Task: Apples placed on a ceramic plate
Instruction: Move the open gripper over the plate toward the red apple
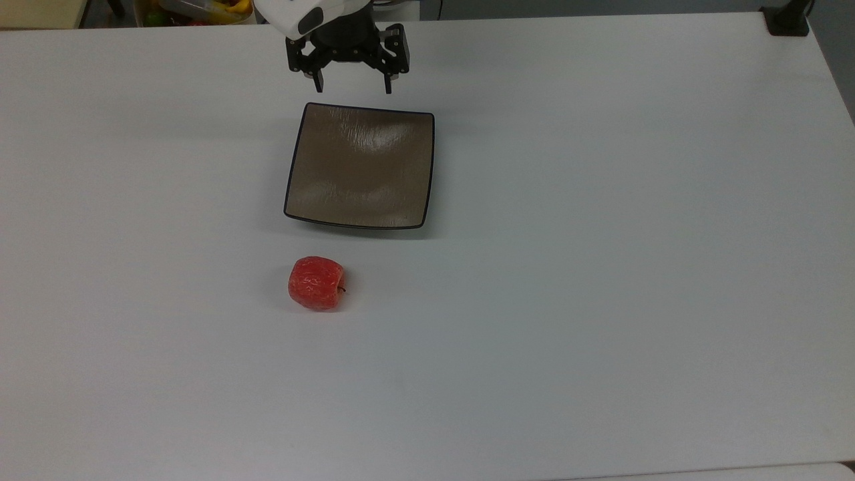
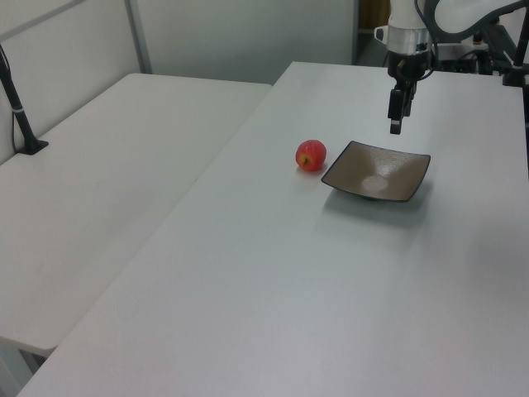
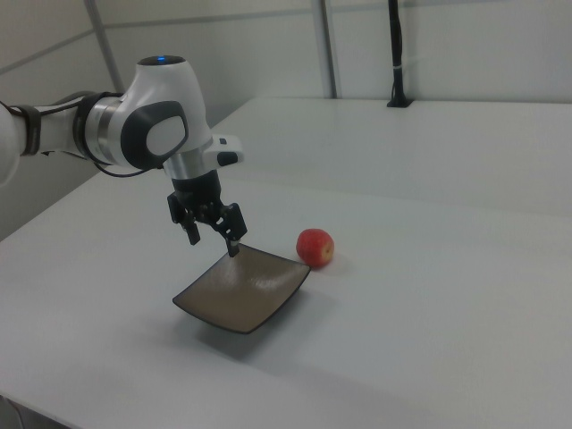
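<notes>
Sitting alone on the white worktop (image 1: 601, 300), the apple (image 1: 316, 283) lies on its side, stem pointing to the top view's right, near the plate (image 1: 361, 167) but not touching it. Rounded as it is, I'd expect it to roll away if nudged off-centre. Beyond it the plate is empty; its upturned edge could catch a low carry. Farther back the pincer (image 1: 353, 87) hangs over the plate's far rim, fingers apart, holding nothing. The arm is cut off in the top view.
</notes>
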Controlling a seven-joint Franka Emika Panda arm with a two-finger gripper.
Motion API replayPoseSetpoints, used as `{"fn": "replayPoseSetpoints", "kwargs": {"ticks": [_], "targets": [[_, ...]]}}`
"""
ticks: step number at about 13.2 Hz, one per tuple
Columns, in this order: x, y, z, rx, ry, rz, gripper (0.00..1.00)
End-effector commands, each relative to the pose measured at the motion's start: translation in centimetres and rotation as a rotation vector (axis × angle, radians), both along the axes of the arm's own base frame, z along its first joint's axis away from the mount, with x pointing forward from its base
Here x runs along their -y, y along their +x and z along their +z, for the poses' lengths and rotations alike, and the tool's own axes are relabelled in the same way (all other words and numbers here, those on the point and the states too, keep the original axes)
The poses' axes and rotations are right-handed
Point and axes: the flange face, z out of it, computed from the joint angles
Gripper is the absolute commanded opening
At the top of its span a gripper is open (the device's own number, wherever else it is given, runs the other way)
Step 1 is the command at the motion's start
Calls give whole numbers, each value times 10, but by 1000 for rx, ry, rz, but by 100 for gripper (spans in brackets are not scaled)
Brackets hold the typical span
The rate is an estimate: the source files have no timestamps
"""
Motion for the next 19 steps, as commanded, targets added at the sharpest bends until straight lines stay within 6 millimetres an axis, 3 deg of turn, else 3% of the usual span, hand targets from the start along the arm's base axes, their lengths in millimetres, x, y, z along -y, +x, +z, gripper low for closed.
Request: {"fn": "replayPoseSetpoints", "kwargs": {"ticks": [1,6,11,16,19], "targets": [[-1,-2,5,29,14,8,100],[-2,3,2,29,15,6,100],[5,80,2,127,36,-89,100],[18,139,-28,257,19,-182,100],[23,159,-54,272,-69,-156,100]]}}
